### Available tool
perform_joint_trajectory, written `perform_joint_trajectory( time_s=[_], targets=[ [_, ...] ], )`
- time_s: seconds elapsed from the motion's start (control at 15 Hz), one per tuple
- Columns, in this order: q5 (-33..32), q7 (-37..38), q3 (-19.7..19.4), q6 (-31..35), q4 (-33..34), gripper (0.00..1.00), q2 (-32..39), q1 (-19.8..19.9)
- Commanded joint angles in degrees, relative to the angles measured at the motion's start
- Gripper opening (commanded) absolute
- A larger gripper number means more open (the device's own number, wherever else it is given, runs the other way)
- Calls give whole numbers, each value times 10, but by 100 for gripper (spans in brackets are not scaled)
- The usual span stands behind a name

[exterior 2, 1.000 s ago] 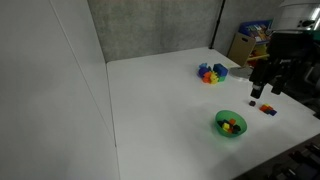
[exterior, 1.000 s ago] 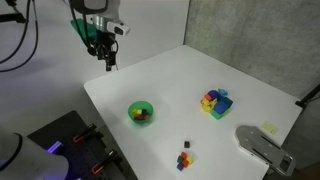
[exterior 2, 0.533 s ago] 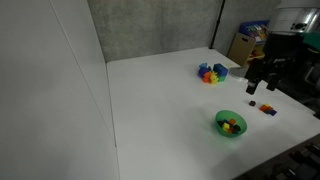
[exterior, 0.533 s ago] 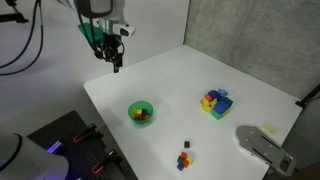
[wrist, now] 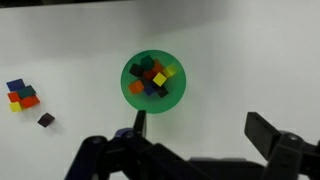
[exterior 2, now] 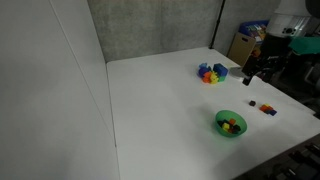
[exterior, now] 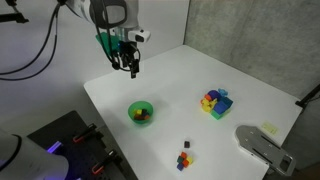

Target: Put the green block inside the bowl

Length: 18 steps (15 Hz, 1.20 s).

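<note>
The bright-green bowl (wrist: 155, 82) sits on the white table and holds several small coloured cubes; it shows in both exterior views (exterior: 141, 113) (exterior 2: 231, 124). A tiny dark cube (wrist: 46, 119) lies alone on the table beside a little cluster of red, blue and yellow cubes (wrist: 20, 94). It also shows in both exterior views (exterior: 187, 143) (exterior 2: 249, 103). My gripper (wrist: 200, 130) is open and empty. It hangs high above the table (exterior: 128, 64) (exterior 2: 252, 77), apart from the bowl and the dark cube.
A larger multicoloured block pile (exterior: 214, 101) (exterior 2: 211, 73) stands farther along the table. A grey device (exterior: 262, 146) sits at the table corner near the small cubes. Table edges (exterior: 100, 125) run close to the bowl. A grey wall stands behind.
My gripper has moved sideways high above the table, closer to the bowl. It stays open. The cubes and the bowl have not moved.
</note>
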<state>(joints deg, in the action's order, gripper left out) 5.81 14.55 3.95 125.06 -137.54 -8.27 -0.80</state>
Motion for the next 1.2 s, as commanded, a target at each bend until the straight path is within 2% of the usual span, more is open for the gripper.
perform_joint_trajectory(
  time_s=[0.0,0.33,0.73,1.13],
  targets=[
    [-43,14,-13,53,-1,100,27,15],
    [-86,6,-43,130,-1,100,80,34],
    [-119,-52,-77,218,10,100,148,47],
    [-114,-118,-105,273,41,100,228,66]
  ],
)
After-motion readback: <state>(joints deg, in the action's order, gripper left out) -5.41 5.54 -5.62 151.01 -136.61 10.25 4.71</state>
